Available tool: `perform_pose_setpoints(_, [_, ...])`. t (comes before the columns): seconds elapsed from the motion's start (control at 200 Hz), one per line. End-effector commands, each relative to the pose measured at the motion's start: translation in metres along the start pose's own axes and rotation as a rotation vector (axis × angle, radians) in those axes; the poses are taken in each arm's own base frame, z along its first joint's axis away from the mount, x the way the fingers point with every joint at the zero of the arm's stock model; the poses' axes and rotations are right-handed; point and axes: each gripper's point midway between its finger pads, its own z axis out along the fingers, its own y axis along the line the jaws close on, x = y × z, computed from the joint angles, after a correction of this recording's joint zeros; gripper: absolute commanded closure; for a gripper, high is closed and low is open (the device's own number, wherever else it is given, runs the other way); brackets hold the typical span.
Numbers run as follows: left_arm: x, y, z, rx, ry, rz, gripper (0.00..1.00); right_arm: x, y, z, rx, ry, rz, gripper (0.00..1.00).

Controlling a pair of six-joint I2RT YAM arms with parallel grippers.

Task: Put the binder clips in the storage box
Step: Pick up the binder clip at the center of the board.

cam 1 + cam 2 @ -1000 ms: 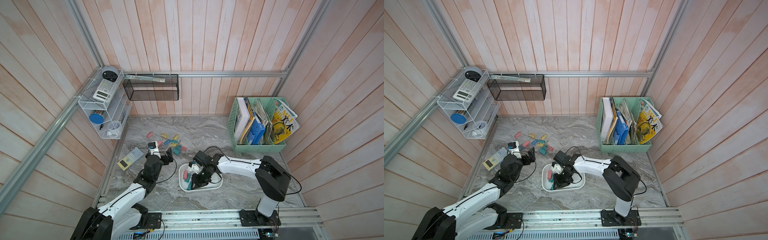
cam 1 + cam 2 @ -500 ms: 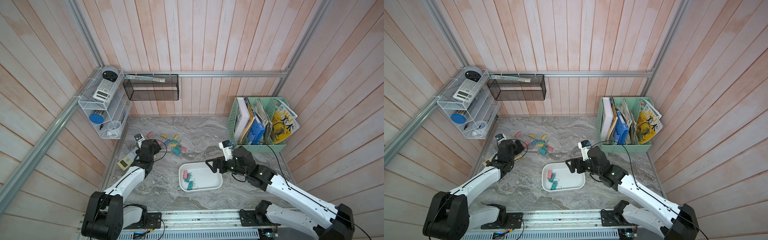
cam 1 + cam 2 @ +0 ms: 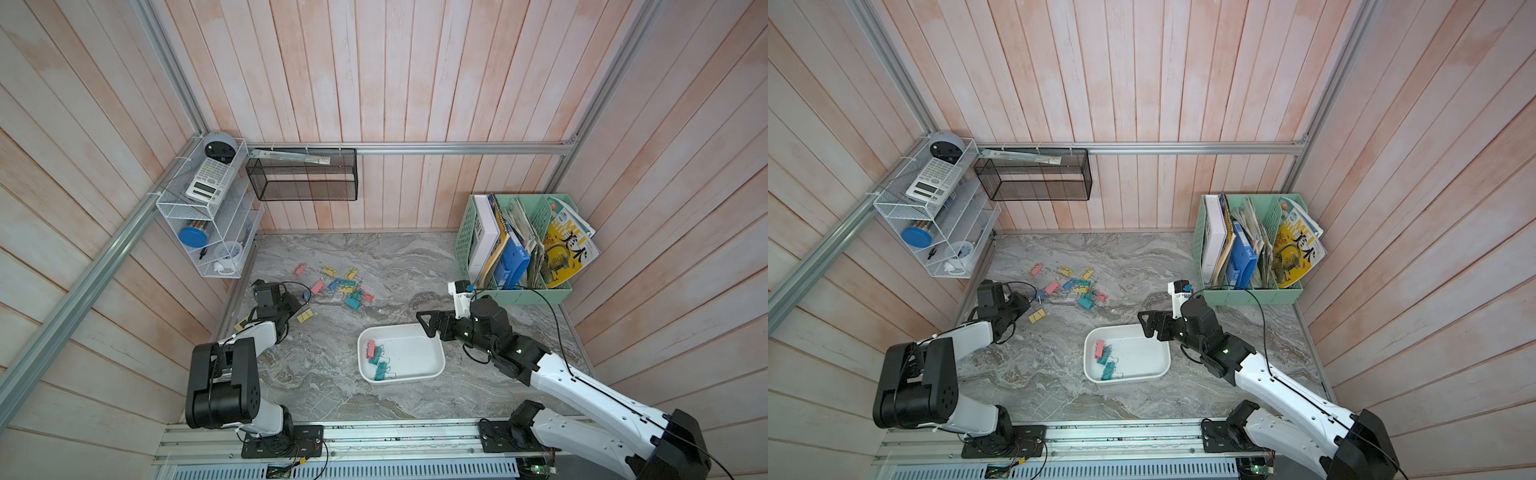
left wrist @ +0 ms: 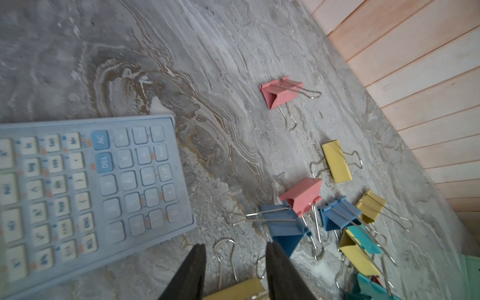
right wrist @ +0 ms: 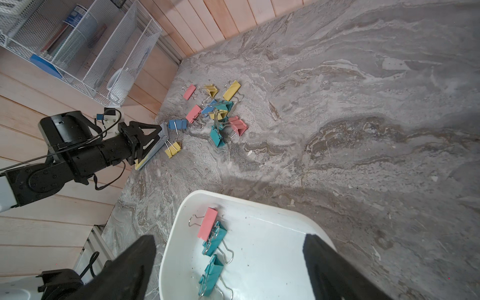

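Observation:
The storage box (image 3: 401, 378) is a shallow white tray at the table's front middle. In it lie a pink binder clip (image 3: 370, 349) and two teal ones (image 5: 215, 240). Several more binder clips (image 3: 345, 286), pink, yellow, blue and teal, lie scattered at the back left. My left gripper (image 4: 235, 245) is low on the table beside them. Its jaws are half apart and empty, just short of a yellow clip (image 3: 304, 316). My right gripper (image 3: 432, 326) hangs open and empty above the box's far right corner (image 5: 319, 231).
A blue-and-yellow calculator (image 4: 78, 194) lies right beside my left gripper, by the left wall. A mint green file basket (image 3: 519, 297) with books stands at the back right. A black mesh basket (image 3: 303, 174) and a white wire rack (image 3: 208, 216) hang on the walls.
My right gripper has opened and drawn back out of the box to its far right corner. My left gripper has moved left and down next to the yellow clip, and its jaws have narrowed.

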Motion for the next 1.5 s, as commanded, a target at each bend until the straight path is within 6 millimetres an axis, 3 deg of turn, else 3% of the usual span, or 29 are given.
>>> perform_pose_setpoints(0.0, [-0.011,-0.022,0.004,0.105,0.006,-0.008,0.57,-0.007,0.007,0.001,-0.042,-0.032,0.033,0.04])
perform_pose_setpoints(0.33, [0.003,-0.022,0.004,0.135,0.055,-0.024,0.64,-0.006,0.008,0.004,-0.05,-0.028,0.057,0.04])
perform_pose_setpoints(0.45, [0.008,-0.012,0.001,0.099,0.049,-0.028,0.56,-0.006,0.009,0.005,-0.053,-0.025,0.057,0.04])
perform_pose_setpoints(0.535, [0.011,-0.013,0.002,0.107,0.061,-0.023,0.55,-0.006,0.01,0.007,-0.056,-0.021,0.058,0.05])
perform_pose_setpoints(0.705, [0.019,-0.014,0.001,0.115,0.103,-0.035,0.65,-0.005,0.012,0.01,-0.063,-0.002,0.067,0.05])
perform_pose_setpoints(0.81, [0.021,-0.013,-0.005,0.113,0.1,-0.036,0.81,-0.005,0.012,0.011,-0.065,-0.004,0.074,0.04])
perform_pose_setpoints(1.13, [0.035,-0.022,-0.016,0.099,0.114,0.004,0.9,-0.002,0.014,0.015,-0.077,0.012,0.087,0.04])
perform_pose_setpoints(1.19, [0.038,-0.025,-0.017,0.085,0.108,0.037,0.84,-0.002,0.014,0.015,-0.082,0.013,0.087,0.05])
perform_pose_setpoints(1.35, [0.042,-0.017,-0.019,-0.016,0.077,0.112,0.44,-0.001,0.016,0.014,-0.091,0.018,0.086,0.05])
perform_pose_setpoints(1.495, [0.041,-0.016,-0.023,-0.101,0.057,0.192,0.39,-0.002,0.016,0.015,-0.089,0.022,0.084,0.05])
